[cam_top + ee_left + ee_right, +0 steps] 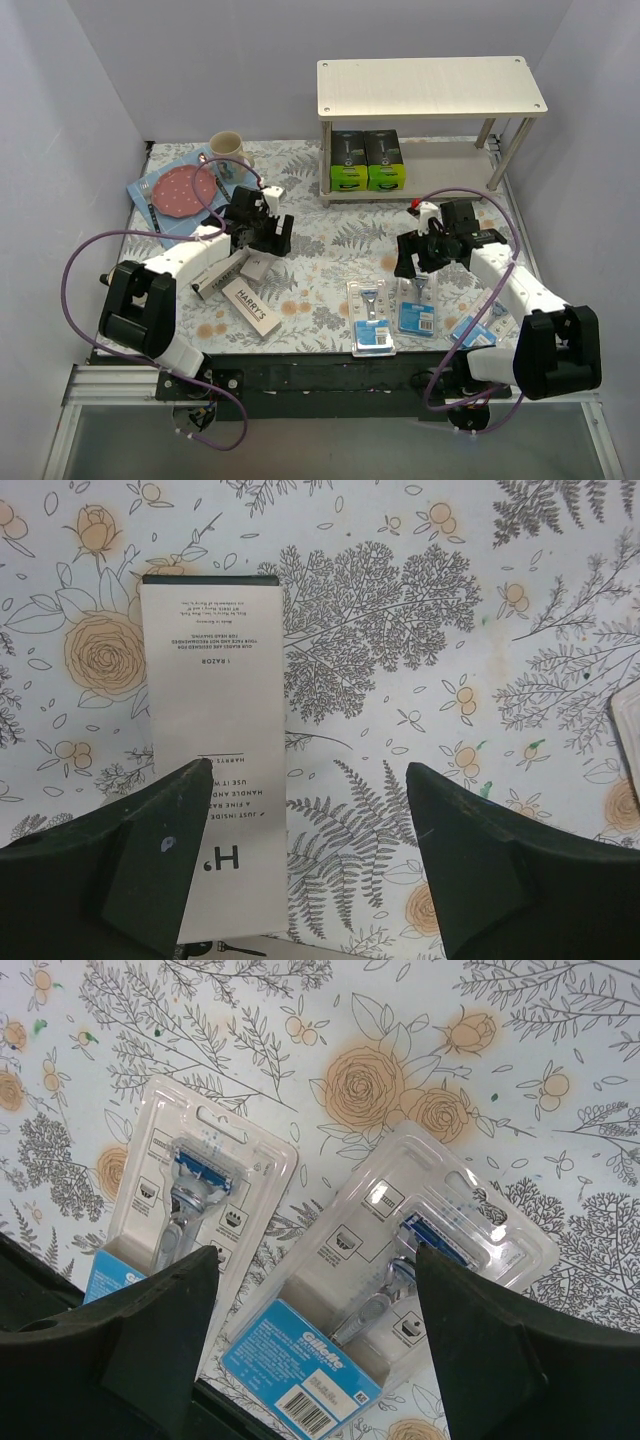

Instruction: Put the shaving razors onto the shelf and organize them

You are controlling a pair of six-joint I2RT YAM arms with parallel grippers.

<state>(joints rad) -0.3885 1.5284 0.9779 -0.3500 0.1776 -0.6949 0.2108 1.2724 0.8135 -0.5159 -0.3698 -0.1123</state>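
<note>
Razor blister pack (370, 1260) sits under R gripper (315, 1255), jaws open, nothing held; L gripper (307, 768) open over HARRY'S box (215, 680).

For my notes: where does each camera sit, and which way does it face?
Top external: above, behind; faces down at table and shelf; both arms show.
Left wrist: looks down on HARRY'S box; left claw shows.
Right wrist: looks down on two blister packs; right claw shows.
Shared: top also sees those packs.
</note>
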